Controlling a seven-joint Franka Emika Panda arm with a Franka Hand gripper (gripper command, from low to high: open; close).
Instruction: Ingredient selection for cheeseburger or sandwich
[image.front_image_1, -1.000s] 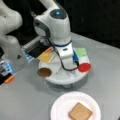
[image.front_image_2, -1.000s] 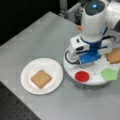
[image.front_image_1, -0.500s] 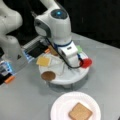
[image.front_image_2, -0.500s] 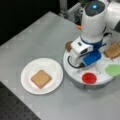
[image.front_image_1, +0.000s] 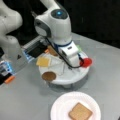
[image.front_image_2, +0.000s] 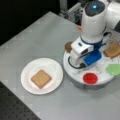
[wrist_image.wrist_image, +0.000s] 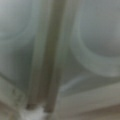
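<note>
A round white tray (image.front_image_1: 75, 76) (image.front_image_2: 71, 71) carries the ingredients: a yellow-orange cheese square (image.front_image_1: 43, 61), a dark brown patty (image.front_image_1: 48, 75) (image.front_image_2: 68, 46), a red disc (image.front_image_1: 86, 62) (image.front_image_2: 90, 78), a green leaf piece (image.front_image_2: 113, 69) and a tan toast square (image.front_image_2: 112, 49). A second toast square (image.front_image_1: 80, 111) (image.front_image_2: 41, 78) lies alone on a white plate (image.front_image_1: 57, 107) (image.front_image_2: 26, 71). My gripper (image.front_image_1: 63, 71) (image.front_image_2: 80, 66) points down at the tray's middle, among the pieces and mostly hidden under the hand. The wrist view shows only blurred white tray surface close up.
The grey table (image.front_image_2: 37, 32) holds tray and plate side by side. A second robot base (image.front_image_1: 12, 50) and a black box with orange parts (image.front_image_1: 35, 51) stand at a front view's left, behind the tray. A dark perforated board (image.front_image_2: 15, 110) borders the table.
The red disc and green leaf have shifted a little sideways along with the tray. My hand stays low over the tray's middle. Toast and plate have not moved.
</note>
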